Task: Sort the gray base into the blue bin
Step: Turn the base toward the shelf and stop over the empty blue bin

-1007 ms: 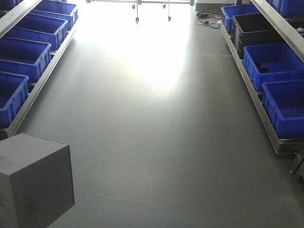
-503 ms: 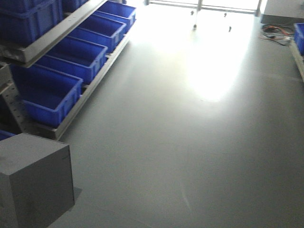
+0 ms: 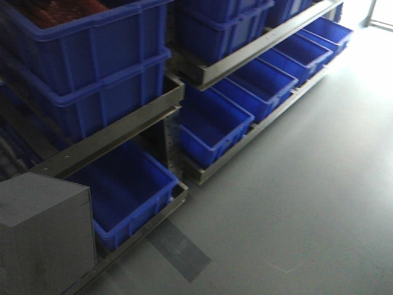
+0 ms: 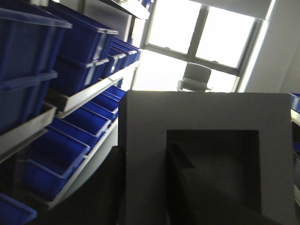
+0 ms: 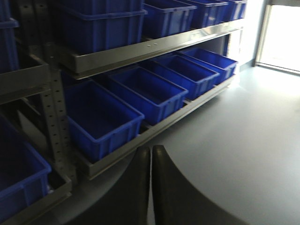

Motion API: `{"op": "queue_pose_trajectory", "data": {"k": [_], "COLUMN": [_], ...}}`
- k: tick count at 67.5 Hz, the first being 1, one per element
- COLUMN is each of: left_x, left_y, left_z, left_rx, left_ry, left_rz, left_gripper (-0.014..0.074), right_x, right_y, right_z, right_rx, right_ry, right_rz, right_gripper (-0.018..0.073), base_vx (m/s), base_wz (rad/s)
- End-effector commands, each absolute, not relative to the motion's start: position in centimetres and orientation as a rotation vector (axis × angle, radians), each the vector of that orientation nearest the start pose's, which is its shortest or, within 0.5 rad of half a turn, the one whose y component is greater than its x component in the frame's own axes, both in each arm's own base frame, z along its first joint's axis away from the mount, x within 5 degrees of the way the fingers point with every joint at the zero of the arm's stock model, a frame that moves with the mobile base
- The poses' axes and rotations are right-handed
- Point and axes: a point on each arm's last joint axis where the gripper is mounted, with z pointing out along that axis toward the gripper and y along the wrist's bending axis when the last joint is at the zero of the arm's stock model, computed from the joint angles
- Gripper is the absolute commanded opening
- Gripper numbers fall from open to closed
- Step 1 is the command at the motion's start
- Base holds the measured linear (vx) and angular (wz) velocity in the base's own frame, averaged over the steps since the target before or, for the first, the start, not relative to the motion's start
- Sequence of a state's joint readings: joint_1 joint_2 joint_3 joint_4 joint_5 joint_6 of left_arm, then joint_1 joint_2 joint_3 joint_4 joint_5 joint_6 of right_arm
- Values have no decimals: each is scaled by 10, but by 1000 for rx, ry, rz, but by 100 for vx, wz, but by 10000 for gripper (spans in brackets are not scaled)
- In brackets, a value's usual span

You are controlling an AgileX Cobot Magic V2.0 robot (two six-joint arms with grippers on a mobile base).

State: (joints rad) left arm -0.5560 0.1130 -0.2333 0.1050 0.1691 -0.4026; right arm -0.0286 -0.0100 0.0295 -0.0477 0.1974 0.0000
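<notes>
1. Left wrist-mounted view has the gray base [image 4: 206,112] at lower right, its square recess facing the lens. The left gripper [image 4: 145,157] is clamped on one wall of it, one dark finger inside the recess and the other outside.
2. From the front camera the block hangs at lower left, covering the near end of the floor-level blue bin [image 3: 138,215]. Whether it is already over the bin, I cannot tell.
3. The right gripper [image 5: 151,157] has its fingers pressed together, holding nothing.
4. A pinch on a single wall looks weak. A sharp swing could pivot the block or shake it loose onto the floor.
5. The shelf rail [image 3: 110,138] overhangs that bin, so a high approach could knock the block against it.
6. Many similar bins sit close together, so a wrong drop seems easy.
7. Hidden: the finger pads' contact, the block's underside, both arms, and the blurred reddish contents of the upper crates [image 3: 92,55].
</notes>
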Motion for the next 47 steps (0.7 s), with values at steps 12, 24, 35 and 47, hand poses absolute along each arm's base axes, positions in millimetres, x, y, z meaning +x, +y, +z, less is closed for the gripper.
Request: {"op": "queue_pose_trajectory", "data": {"k": [12, 24, 35, 47], "left_x": [46, 46, 46, 46], "left_y": [-28, -28, -28, -28], "left_z": [289, 289, 289, 289], "left_rx": [177, 177, 177, 177], "left_ry": [1435, 1435, 1435, 1435], "left_rz": [-708, -708, -708, -708], "left_gripper": [-7, -7, -7, -7], "right_x": [56, 56, 56, 56], "right_y": [-2, -2, -2, -2], "right_z": [191, 191, 191, 191], "right_rx": [-25, -25, -25, -25], "right_ry": [1618, 1618, 1618, 1618], "right_rz": [-76, -76, -76, -76], "right_gripper": [-5, -5, -5, -5], "base_vx": [24, 21, 20, 18], "base_wz": [90, 85, 84, 72]}}
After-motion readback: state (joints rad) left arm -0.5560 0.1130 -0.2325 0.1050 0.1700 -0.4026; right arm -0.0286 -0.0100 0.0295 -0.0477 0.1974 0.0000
